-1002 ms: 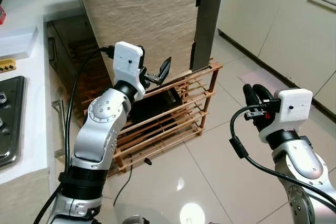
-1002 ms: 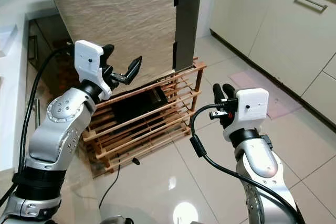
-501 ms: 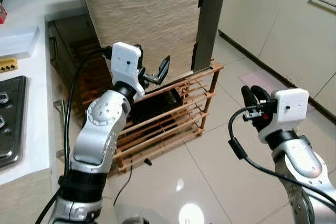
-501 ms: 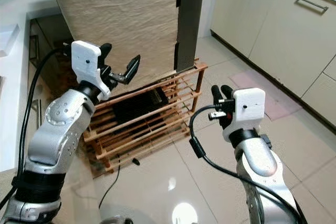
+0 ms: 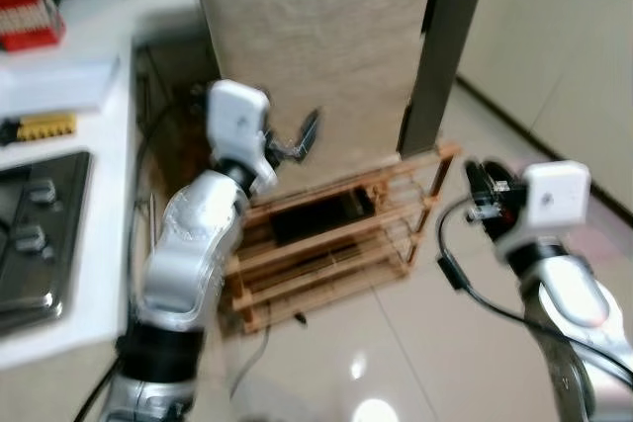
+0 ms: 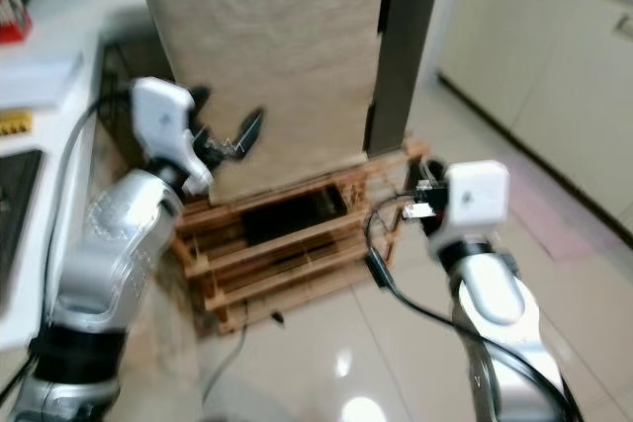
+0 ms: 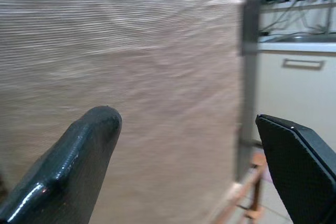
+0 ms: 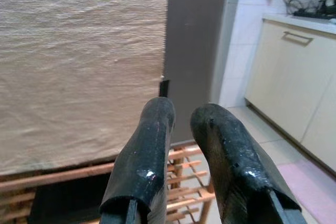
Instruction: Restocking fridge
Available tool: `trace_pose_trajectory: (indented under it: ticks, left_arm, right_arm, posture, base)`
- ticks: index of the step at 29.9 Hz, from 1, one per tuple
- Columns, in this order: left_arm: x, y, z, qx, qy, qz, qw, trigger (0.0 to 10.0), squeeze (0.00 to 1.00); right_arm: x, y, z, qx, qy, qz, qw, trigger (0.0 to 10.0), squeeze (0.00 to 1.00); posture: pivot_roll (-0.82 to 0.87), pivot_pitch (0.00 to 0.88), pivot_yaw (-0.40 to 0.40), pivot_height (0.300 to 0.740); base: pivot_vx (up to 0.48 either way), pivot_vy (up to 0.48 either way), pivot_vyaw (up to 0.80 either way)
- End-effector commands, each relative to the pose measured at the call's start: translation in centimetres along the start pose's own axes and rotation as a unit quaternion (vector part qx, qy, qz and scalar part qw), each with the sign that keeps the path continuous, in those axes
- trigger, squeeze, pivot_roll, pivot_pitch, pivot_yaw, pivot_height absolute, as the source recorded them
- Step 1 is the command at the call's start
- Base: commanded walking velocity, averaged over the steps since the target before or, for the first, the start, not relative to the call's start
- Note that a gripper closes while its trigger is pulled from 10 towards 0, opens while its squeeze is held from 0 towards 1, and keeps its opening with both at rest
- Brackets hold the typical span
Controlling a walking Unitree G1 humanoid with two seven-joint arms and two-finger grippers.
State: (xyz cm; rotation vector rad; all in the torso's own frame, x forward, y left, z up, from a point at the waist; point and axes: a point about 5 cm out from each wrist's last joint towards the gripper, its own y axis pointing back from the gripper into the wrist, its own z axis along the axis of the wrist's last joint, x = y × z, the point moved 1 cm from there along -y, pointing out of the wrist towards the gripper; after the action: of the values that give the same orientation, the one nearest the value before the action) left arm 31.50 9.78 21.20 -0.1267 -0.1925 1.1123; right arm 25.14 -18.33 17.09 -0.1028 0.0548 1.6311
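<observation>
The left hand is hovering with its fingers spread wide and gripping nothing, close to the beige cloth-covered fridge. The right hand is hanging further right with its fingers nearly together, also gripping nothing, pointing toward the fridge's dark grey edge. A wooden slatted rack is sitting on the tiled floor beneath the fridge, and a white surface is running along the left.

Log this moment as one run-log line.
left pincer: open, raised toward covered fridge | right pincer: nearly shut, empty, facing fridge | wooden rack at fridge base | view blurred
</observation>
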Motion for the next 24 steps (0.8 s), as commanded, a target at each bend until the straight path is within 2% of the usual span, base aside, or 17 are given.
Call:
trace_pose_trajectory:
  ticks: [1, 24]
  left_arm:
    - [0.88, 0.31, 0.18, 0.002, -0.007, 0.011, 1.000, 10.0, 0.00]
    - [0.87, 0.69, -0.22, 0.008, -0.007, 0.011, 1.000, 10.0, 0.00]
  right_arm:
    - [0.54, -0.11, 0.05, 0.000, -0.008, 0.008, 1.000, 10.0, 0.00]
    - [0.63, -0.21, -0.06, -0.001, -0.006, 0.020, 1.000, 10.0, 0.00]
  posture:
    - [-0.03, 0.027, 0.032, 0.740]
    - [-0.02, 0.000, 0.022, 0.740]
  base:
    - [0.360, 0.000, 0.00]
    - [0.012, 0.000, 0.00]
